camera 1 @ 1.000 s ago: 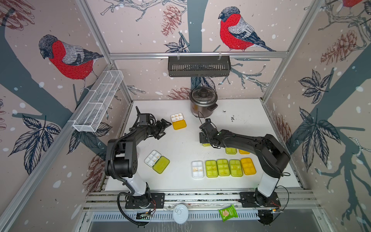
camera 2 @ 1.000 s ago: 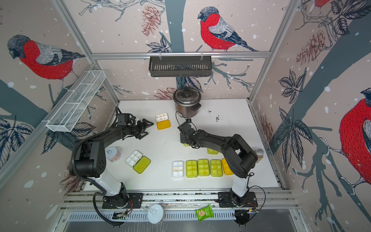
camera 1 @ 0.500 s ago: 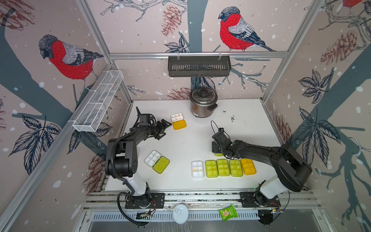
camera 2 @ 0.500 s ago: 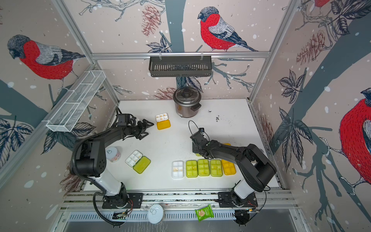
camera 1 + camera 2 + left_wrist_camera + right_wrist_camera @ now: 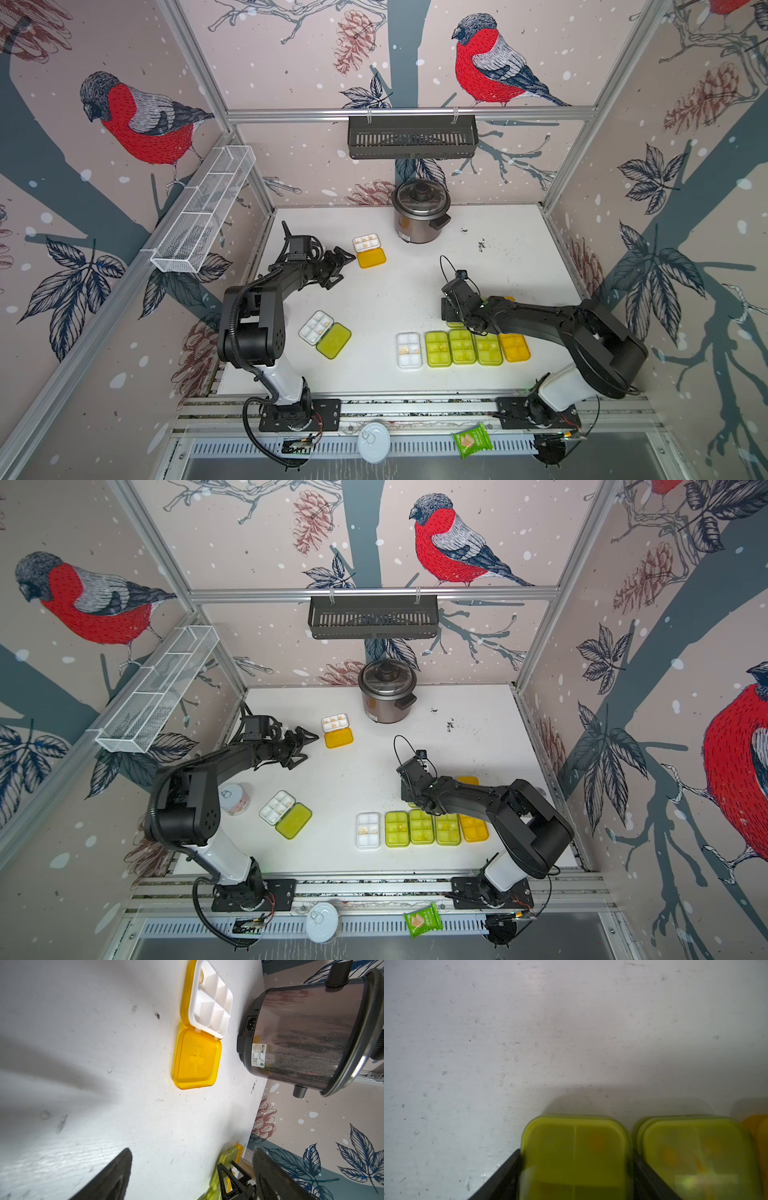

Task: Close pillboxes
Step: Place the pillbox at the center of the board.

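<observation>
My right gripper [image 5: 576, 1155] is opening around a closed lime-green pillbox [image 5: 575, 1134], one finger against each side, low over the table. Another green pillbox [image 5: 695, 1147] lies right beside it. In a top view this gripper [image 5: 453, 313] sits just behind a front row of closed pillboxes: one white [image 5: 409, 350], three green [image 5: 462, 345] and one orange [image 5: 514, 347]. An open orange pillbox [image 5: 372, 258] lies at the back. My left gripper [image 5: 343, 270] stands open and empty beside it. An open green pillbox [image 5: 333, 340] lies at the front left.
A steel cooker [image 5: 420, 216] stands at the back, close to the open orange pillbox [image 5: 197, 1061]. A small round can [image 5: 235, 798] sits by the left arm. A white can lid [image 5: 374, 441] and a green packet [image 5: 471, 440] lie in front of the table.
My right arm has swung from the table's middle toward the front right, carrying the green pillbox to the others there. The left arm has not moved.
</observation>
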`<state>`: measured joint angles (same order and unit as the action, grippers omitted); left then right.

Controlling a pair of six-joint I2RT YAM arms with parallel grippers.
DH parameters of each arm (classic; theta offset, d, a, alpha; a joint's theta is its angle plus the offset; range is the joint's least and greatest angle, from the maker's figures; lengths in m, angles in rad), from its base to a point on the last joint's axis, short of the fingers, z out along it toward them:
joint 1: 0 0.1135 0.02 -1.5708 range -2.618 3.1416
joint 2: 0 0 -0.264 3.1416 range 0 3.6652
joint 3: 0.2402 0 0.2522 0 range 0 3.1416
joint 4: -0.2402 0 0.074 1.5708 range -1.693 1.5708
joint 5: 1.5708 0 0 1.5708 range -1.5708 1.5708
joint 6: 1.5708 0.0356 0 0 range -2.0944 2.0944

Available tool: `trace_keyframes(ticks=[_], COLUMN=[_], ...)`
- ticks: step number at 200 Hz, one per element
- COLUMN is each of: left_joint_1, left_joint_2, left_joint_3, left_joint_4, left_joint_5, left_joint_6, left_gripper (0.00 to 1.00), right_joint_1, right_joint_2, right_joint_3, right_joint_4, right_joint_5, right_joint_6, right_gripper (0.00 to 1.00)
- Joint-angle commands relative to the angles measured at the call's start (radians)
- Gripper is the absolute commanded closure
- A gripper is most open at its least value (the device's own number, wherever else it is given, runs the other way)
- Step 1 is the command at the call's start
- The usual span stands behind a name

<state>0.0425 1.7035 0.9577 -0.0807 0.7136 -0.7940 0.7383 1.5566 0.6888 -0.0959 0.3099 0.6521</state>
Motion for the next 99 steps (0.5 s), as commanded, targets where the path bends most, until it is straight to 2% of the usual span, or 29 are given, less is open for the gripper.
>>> trace_keyframes(ticks=[1, 65, 99], left_joint_1=[0.000, -0.001, 0.001], left_joint_2=[0.002, -0.002, -0.058], left_joint_3=[0.003, 0.011, 0.030], left_joint_4=[0.029, 0.020, -0.014], left_joint_5=[0.011, 0.010, -0.025], left_joint_6=[0.004, 0.016, 0.054], left_gripper=[0.10, 0.10, 0.10], right_joint_1=[-0.001, 0.014, 0.039], right_joint_2=[0.008, -0.027, -0.071], right_joint_3=[0.004, 0.041, 0.102], right_joint_4=[0.023, -0.015, -0.056], right_joint_5=[0.014, 0.005, 0.014], right_joint_6=[0.005, -0.008, -0.045], right_gripper=[0.23, 0.20, 0.19])
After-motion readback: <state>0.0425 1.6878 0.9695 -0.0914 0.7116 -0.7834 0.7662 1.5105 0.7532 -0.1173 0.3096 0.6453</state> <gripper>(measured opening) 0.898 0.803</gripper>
